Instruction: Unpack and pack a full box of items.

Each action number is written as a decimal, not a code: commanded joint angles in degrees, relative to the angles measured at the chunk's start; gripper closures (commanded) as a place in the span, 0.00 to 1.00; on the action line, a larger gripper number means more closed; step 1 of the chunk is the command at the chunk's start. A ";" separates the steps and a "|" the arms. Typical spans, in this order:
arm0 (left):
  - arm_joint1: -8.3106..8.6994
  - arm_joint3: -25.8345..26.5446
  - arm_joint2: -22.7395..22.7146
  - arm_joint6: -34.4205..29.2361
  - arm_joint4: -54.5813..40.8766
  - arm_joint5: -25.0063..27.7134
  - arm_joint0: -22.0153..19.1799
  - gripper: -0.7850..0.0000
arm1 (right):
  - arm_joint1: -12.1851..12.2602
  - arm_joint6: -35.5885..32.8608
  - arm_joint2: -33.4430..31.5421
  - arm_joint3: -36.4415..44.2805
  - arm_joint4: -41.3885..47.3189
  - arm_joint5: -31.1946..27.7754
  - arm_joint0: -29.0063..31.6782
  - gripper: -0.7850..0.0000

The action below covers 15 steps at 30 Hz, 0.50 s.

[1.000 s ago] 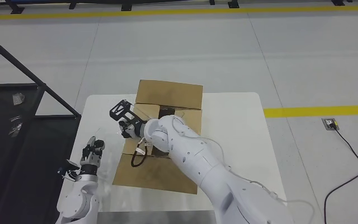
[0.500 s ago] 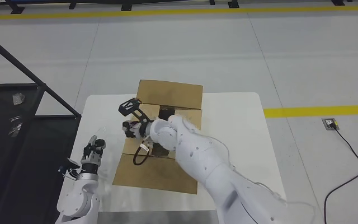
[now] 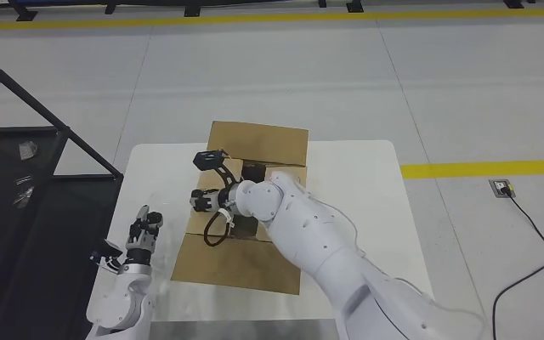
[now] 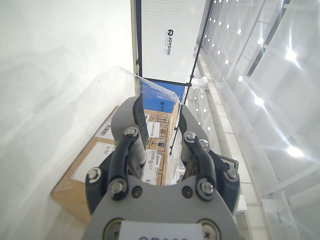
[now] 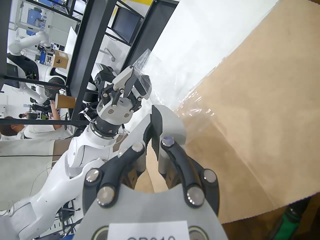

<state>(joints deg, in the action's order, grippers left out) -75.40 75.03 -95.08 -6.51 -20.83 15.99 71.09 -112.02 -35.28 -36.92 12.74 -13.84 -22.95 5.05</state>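
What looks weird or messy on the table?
Crumpled clear plastic trails loose from the left tool, across the white table, onto the cardboard box's folded-out flap. It looks like stray wrapping. Nothing seems spilled or torn.

Open cardboard box on white table; right gripper above box flap; left gripper at table edge.

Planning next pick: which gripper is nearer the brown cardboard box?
Right: the right gripper over the brown cardboard box, the left gripper off it by the white table edge.
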 commanded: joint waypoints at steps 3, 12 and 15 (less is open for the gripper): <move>-0.01 -0.09 -0.03 0.07 0.07 0.35 -0.01 0.56 | -0.11 -0.54 -0.16 0.38 0.02 0.80 -0.02 1.00; -0.04 -0.18 -0.14 0.28 -0.18 0.26 -0.02 0.56 | 0.27 0.53 -2.47 1.92 3.96 3.06 1.65 1.00; -0.06 -0.18 0.01 0.27 -0.02 0.27 -0.09 0.56 | 0.55 0.14 -4.33 2.68 7.14 4.86 2.57 1.00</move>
<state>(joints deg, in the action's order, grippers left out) -75.46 74.82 -95.12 -6.21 -20.93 16.25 71.01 -111.55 -34.64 -40.49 15.26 -8.13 -19.02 7.28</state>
